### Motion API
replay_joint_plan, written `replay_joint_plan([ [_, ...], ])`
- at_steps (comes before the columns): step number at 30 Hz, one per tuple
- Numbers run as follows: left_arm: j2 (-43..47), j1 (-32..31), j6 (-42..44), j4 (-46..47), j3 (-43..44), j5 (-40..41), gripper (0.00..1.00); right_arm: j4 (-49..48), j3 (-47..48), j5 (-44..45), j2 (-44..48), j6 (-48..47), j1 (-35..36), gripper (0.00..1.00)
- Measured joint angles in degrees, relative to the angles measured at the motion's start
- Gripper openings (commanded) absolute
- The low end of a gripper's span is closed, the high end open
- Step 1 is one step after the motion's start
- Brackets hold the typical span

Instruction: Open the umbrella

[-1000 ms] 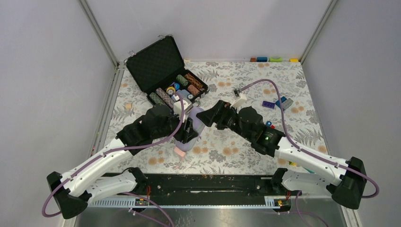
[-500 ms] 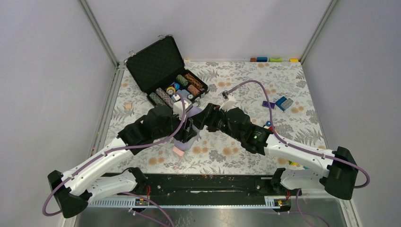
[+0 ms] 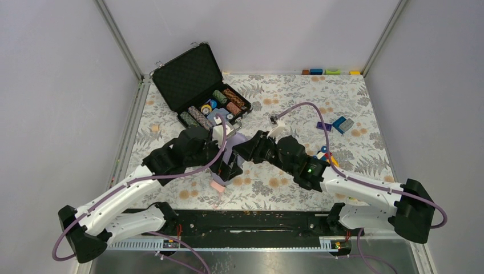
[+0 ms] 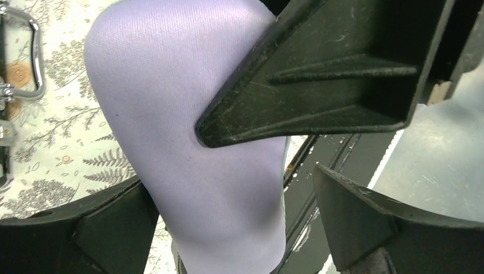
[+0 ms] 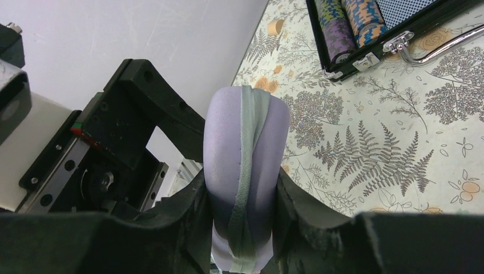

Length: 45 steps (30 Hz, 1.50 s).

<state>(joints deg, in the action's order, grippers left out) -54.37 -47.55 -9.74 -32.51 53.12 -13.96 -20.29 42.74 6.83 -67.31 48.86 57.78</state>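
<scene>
The umbrella is wrapped in a lilac-grey sleeve (image 3: 235, 142) and stands tilted between both arms at the table's middle. Only its pink handle (image 3: 217, 185) shows, low and toward the near edge. My right gripper (image 5: 242, 194) is shut on the sleeve (image 5: 245, 154), its fingers pressing both sides of the grey-green seam. My left gripper (image 4: 234, 188) is open around the sleeve (image 4: 188, 142) lower down. One of its fingers (image 4: 108, 228) is against the fabric; the other stands clear of it. In the top view the right gripper (image 3: 241, 149) and the left gripper (image 3: 230, 164) sit close together.
An open black case (image 3: 188, 74) holding several rolls of chips lies at the back left, with its metal handle (image 4: 28, 57) close to the left gripper. Loose toy bricks (image 3: 341, 124) lie to the right. Coloured blocks (image 3: 332, 72) line the back edge.
The right gripper moved left onto the sleeve and closed on it. The left gripper opened and let go of the sleeve, staying around it.
</scene>
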Motion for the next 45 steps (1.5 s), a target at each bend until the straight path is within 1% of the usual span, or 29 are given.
replay_joint_plan([
  [3, 0.3, 0.3, 0.3, 0.2, 0.3, -2.6, 0.99, -0.1, -1.2, 0.2, 2.2, -1.3, 0.1, 0.00],
  [10, 1.2, 1.3, 0.0, 2.4, 2.1, -6.1, 0.99, 4.4, -1.6, 4.1, 9.5, -8.1, 0.7, 0.00],
  [14, 6.4, 4.8, -1.5, 4.6, 2.2, -7.4, 0.99, 5.3, -4.9, 7.3, 17.3, -11.7, 0.5, 0.00],
  [17, 10.0, 7.7, -3.1, 8.3, 2.1, -10.7, 0.99, 5.4, -7.0, 6.9, 22.2, -13.3, 0.5, 0.00],
  [19, 10.8, 8.2, -3.9, 10.6, 2.1, -14.9, 0.99, 4.2, -8.0, 4.8, 24.2, -14.0, 0.5, 0.00],
  [23, 9.3, 8.2, -5.4, 14.5, 1.6, -24.5, 0.99, -2.7, -9.7, -2.7, 25.7, -14.1, 0.5, 0.00],
  [25, 8.1, 8.0, -6.1, 15.6, 0.9, -27.5, 0.99, -5.7, -10.1, -5.6, 25.7, -14.1, 0.5, 0.00],
  [30, 5.3, 6.7, -6.9, 16.0, 0.3, -29.0, 0.99, -13.1, -10.6, -12.4, 25.7, -14.1, 0.5, 0.00],
  [37, 0.9, 3.4, -8.2, 16.0, 0.4, -32.0, 0.98, -16.1, -11.5, -15.6, 24.8, -14.2, 0.4, 0.00],
  [38, 0.7, 3.1, -8.3, 15.8, 0.4, -32.0, 0.96, -16.5, -11.5, -15.8, 24.5, -14.1, 0.4, 0.00],
  [40, 0.7, 2.7, -8.4, 15.9, 0.4, -32.0, 0.81, -17.3, -11.5, -15.9, 24.2, -14.1, 0.4, 0.00],
  [42, 0.7, 2.4, -9.1, 16.3, 0.4, -32.3, 0.54, -18.0, -11.5, -16.0, 24.1, -14.1, 0.4, 0.00],
  [44, 0.7, 2.1, -10.2, 16.8, 0.3, -33.2, 0.36, -18.1, -11.5, -15.5, 23.9, -14.2, 0.3, 0.00],
  [45, 0.7, 1.9, -10.4, 17.0, 0.3, -33.7, 0.28, -18.2, -11.5, -15.4, 23.7, -14.2, 0.3, 0.00],
])
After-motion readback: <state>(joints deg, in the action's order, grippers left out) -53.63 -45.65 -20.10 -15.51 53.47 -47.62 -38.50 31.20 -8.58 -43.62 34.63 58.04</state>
